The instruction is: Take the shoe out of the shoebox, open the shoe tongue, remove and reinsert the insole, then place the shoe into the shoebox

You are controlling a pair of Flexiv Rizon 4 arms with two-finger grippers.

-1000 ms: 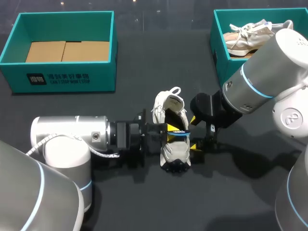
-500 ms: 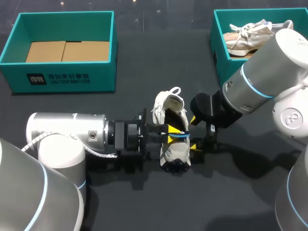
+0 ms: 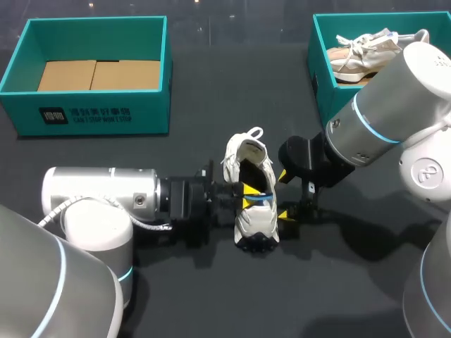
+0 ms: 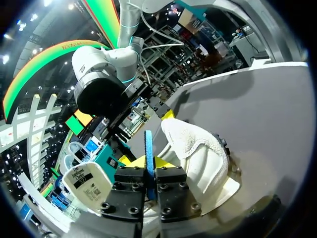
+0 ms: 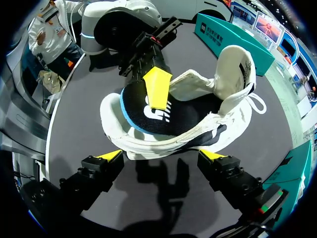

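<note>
**Item: insole handling, sneaker out on the worktop [image 3: 211,296].**

- Far left of the sneaker [image 3: 256,224]: teal shoebox [image 3: 141,113] lying open, a cardboard liner sitting on its floor, no shoe in it.
- Left of the sneaker: left pincer [image 3: 248,196] reaching over the opening, its fingers clamping flat on the edge of the blue-rimmed insole [image 5: 141,116].
- The sneaker itself is lying on the worktop between the two arms, tongue folded back, with the insole sitting partly inside it.
- Just right of the sneaker: right pincer [image 5: 162,156] waiting with fingers spread wide, both tips facing the shoe's flank and gripping nothing.
- Far right of the sneaker: second teal shoebox [image 3: 320,84] holding a beige shoe [image 3: 359,56].

**Handling note (judgement).** The insole looks flexible, so it is likely to be buckling if pushed fast. Keeping it in line with the shoe's length and moving it slowly should be helping. The right pincer should be bracing the flank so that the shoe is not sliding.

**Change against the earlier views.** The insole's blue edge is sitting slightly lower, nearer the toe. The left arm's wrist housing is shifting a little along its own line. The right arm and both boxes are staying put.
</note>
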